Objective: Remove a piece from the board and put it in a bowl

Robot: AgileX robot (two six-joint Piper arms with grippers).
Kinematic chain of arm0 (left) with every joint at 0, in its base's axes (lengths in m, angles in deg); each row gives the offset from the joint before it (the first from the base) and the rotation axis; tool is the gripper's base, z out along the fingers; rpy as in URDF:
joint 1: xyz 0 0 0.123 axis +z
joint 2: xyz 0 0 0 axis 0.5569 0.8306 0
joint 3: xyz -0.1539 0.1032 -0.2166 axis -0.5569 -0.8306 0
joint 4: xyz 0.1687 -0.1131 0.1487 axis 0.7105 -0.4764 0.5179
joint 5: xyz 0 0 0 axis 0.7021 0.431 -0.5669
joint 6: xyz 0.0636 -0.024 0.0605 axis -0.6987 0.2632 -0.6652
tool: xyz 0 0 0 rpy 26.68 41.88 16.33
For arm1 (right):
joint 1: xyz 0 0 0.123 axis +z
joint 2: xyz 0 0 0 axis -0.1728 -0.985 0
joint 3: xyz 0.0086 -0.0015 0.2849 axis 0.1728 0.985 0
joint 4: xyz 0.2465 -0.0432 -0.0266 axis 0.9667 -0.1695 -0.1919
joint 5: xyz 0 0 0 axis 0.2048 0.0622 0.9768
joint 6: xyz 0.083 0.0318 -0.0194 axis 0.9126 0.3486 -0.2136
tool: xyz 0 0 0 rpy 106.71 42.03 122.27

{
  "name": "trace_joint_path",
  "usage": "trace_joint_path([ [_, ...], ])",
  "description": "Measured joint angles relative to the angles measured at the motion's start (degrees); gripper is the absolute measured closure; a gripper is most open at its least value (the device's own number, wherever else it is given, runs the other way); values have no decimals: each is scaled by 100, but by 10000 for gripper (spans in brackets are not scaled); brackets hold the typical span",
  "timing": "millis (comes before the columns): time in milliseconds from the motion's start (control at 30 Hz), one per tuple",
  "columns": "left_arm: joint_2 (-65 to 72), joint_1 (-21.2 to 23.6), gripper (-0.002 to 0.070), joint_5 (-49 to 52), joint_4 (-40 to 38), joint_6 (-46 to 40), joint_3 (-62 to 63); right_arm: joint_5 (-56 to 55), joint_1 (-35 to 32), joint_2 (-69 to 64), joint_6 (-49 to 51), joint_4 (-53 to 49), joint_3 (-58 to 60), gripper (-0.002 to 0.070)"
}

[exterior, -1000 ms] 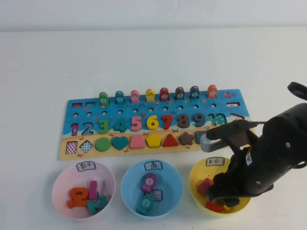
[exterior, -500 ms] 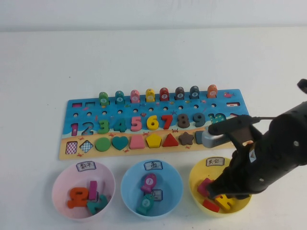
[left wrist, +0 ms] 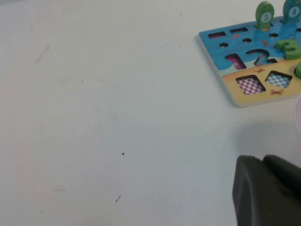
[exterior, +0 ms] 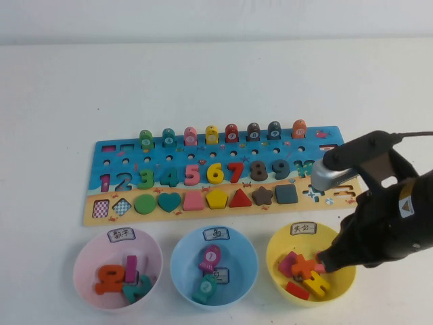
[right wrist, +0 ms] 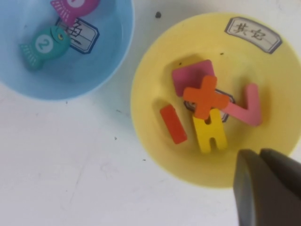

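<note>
Over the yellow bowl: my right tool (exterior: 323, 263) hangs at the bowl's right side, above the rim; its fingers are shut, though only a dark corner of it shows at the wrist.
Yellow bowl (exterior: 277, 242): the rightmost of three bowls on the white counter (exterior: 216, 81), just in front of the board's right end, with a small paper label inside its far wall.
Orange cross (right wrist: 205, 96): in the yellow bowl, lying on top of the other pieces and touching the pink square (right wrist: 188, 75) and the yellow piece (right wrist: 209, 134) (nothing of mine is touching it).
Other pieces in that bowl: a red bar (right wrist: 173, 124) lying apart on the floor of the bowl, and a pink angled piece (right wrist: 248, 107) beside the cross.
Board (exterior: 95, 215): long and blue, behind the bowls; numbers 3 to 9 stand in their row, shapes fill the middle of the front row, and a cross-shaped slot (exterior: 312, 194) near the right end is bare.
Blue bowl (exterior: 181, 254): middle one, holding a teal fish (right wrist: 43, 43) and a pink fish.
Pink bowl (exterior: 82, 261): leftmost, with several number pieces.
My left tool (left wrist: 268, 190): off to the left over bare counter, near the board's left corner; only a dark edge shows, but its fingers are shut.
</note>
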Motion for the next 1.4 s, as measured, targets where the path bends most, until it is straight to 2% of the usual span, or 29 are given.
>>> trace_joint_path([
  [167, 0, 0, 678, 0, 0, 0, 0, -108, 0, 78, -245, -9, 0, 691],
  [367, 0, 0, 678, 0, 0, 0, 0, -1051, -132, 500, -787, 20, 511, 691],
  [533, 0, 0, 678, 0, 0, 0, 0, -2113, -796, 1604, -848, 163, 1654, 691],
  [733, 0, 0, 678, 0, 0, 0, 0, -3486, -1906, 3280, -861, 185, 3418, 692],
  [833, 0, 0, 678, 0, 0, 0, 0, -3842, -2285, 4160, -861, 272, 4112, 693],
  [1067, 0, 0, 678, 0, 0, 0, 0, -3945, -2840, 5665, -861, 458, 4973, 694],
  [1400, 0, 0, 678, 0, 0, 0, 0, -3491, -3454, 7381, -861, 467, 5311, 694],
])
